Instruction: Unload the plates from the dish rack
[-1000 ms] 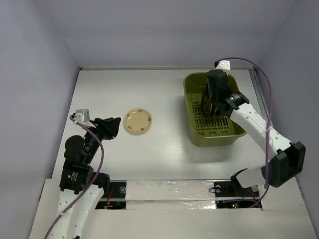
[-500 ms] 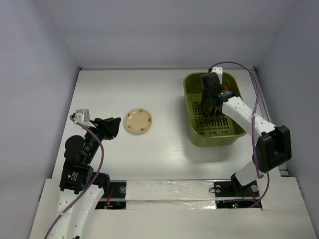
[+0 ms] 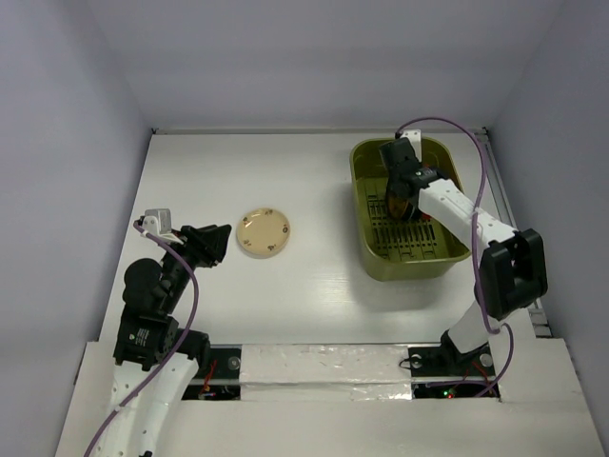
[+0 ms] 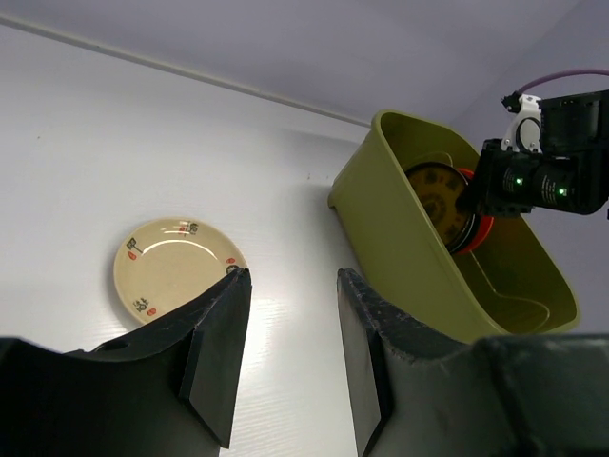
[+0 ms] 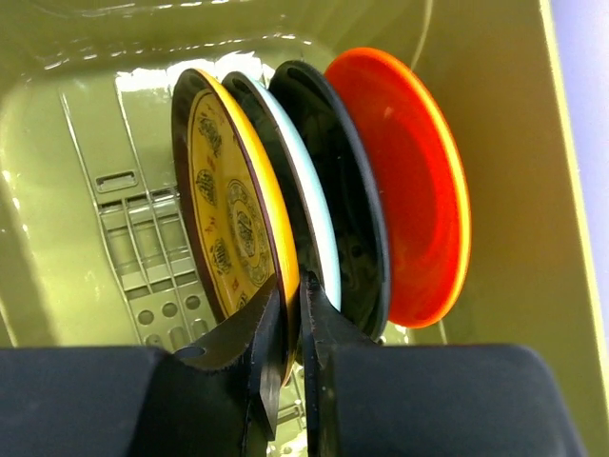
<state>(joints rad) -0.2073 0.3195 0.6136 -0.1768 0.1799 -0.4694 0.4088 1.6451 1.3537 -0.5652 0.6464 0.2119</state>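
Observation:
The olive-green dish rack (image 3: pixel 366 233) stands at the right of the table. Inside it several plates stand on edge side by side: a yellow patterned plate (image 5: pixel 224 228), a dark-faced one with a white rim (image 5: pixel 320 217), a black one (image 5: pixel 344 195) and an orange-red one (image 5: pixel 419 190). My right gripper (image 5: pixel 291 284) reaches down into the rack (image 5: pixel 57 190) and is shut on the lower rim of the yellow plate, one finger on each face. A cream spotted plate (image 3: pixel 264 232) lies flat on the table at left of centre. My left gripper (image 4: pixel 293 276) hovers open beside the cream plate (image 4: pixel 176 271), with nothing between its fingers.
White walls close the table at the back and both sides. The right arm's purple cable (image 3: pixel 447 124) loops above the rack's far edge. The rack's near wall (image 4: pixel 400 238) rises to the right of my left gripper.
My right wrist has shifted slightly left and lower in the rack, its elbow has swung inward, and its jaws now pinch the yellow plate's rim. The left arm has not moved.

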